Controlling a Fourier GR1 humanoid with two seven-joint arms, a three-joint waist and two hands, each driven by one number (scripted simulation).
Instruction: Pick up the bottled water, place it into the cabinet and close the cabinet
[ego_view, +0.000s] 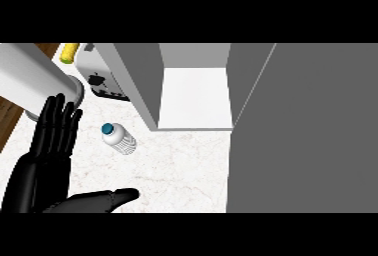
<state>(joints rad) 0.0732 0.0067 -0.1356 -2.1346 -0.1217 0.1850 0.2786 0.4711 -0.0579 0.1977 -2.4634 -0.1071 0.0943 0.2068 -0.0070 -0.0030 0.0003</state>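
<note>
The water bottle (119, 140) stands on the pale marble counter (177, 170), white and ribbed with a blue cap. It is just left of the cabinet's front corner. The cabinet (196, 97) is open, with a bare white shelf inside. Its big grey door (306, 130) is swung out and fills the right side of the view. My left hand (40, 165) is at the lower left, open, fingers straight and pointing up, thumb stretched toward the right. It holds nothing, and a gap separates it from the bottle. My right hand does not show.
A white appliance with black parts (103, 77) stands behind the bottle, against the cabinet's left wall. A yellow object (69, 53) lies at the far left back. A large light-grey cylinder (33, 80) reaches in from the upper left. The counter's left edge borders wooden floor (9, 117).
</note>
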